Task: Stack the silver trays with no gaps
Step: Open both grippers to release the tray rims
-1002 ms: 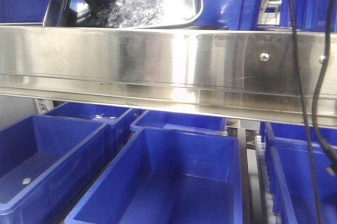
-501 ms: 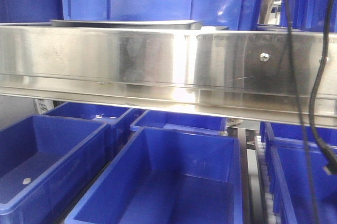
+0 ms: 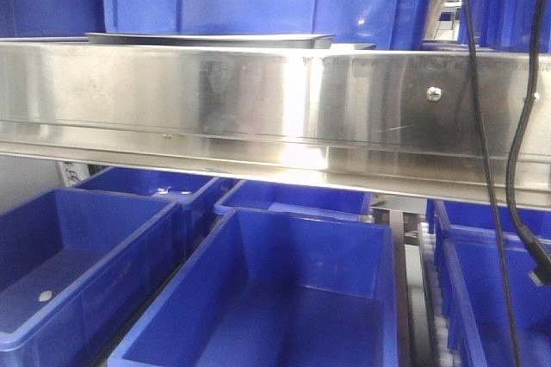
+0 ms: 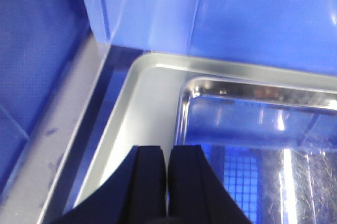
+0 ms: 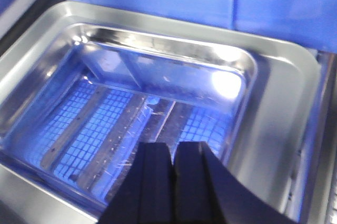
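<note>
Left black gripper (image 4: 167, 182), bottom centre of its wrist view, is sitting pressed together, holding nothing, over the flat rim of the shiny rectangular stainless-steel silver trays (image 4: 152, 98). Right black gripper (image 5: 172, 182), bottom centre, is likewise closed and empty above the tray basin (image 5: 158, 98). Trays are lying nested on the brushed-steel shelf band (image 3: 258, 100), upper frame. Likely step: checking seating; pressing corners evenly would close gaps. Blue plastic bins (image 3: 284, 298) are crowding close behind and below.

The silver trays (image 5: 284, 108) lie nested flat, one inside the other, on the shelf. Their shiny, scratched bottom mirrors blue. From the front I see only their thin rims (image 3: 211, 39), level.
</note>
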Motion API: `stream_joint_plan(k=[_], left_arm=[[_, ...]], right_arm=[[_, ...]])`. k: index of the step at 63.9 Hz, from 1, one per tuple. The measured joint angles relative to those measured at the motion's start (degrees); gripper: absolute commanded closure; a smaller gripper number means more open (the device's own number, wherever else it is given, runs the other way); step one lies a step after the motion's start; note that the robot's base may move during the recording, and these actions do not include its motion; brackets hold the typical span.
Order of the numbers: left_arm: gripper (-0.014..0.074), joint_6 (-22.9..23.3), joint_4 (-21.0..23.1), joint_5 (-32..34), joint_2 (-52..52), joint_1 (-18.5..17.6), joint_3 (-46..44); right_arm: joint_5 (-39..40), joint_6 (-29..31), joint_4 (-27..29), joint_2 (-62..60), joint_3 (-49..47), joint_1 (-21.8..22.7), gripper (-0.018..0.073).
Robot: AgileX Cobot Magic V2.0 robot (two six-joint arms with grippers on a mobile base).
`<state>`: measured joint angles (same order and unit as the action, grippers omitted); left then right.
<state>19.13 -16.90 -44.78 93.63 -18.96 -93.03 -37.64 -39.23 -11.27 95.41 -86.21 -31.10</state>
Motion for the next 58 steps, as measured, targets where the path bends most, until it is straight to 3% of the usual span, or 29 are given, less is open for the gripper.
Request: stream_joint_plan(k=[30, 58], left_arm=[[0.0585, 0.0, -0.2, -3.1, 0.0, 0.0, 0.0], [0.0585, 0.0, -0.2, -1.9, 0.0, 0.0, 0.0]], right_arm=[[6.5, 0.0, 0.1, 0.0, 0.0, 0.0, 0.0634], [12.3, 0.1, 0.2, 0.0, 0.0, 0.0, 0.0634]])
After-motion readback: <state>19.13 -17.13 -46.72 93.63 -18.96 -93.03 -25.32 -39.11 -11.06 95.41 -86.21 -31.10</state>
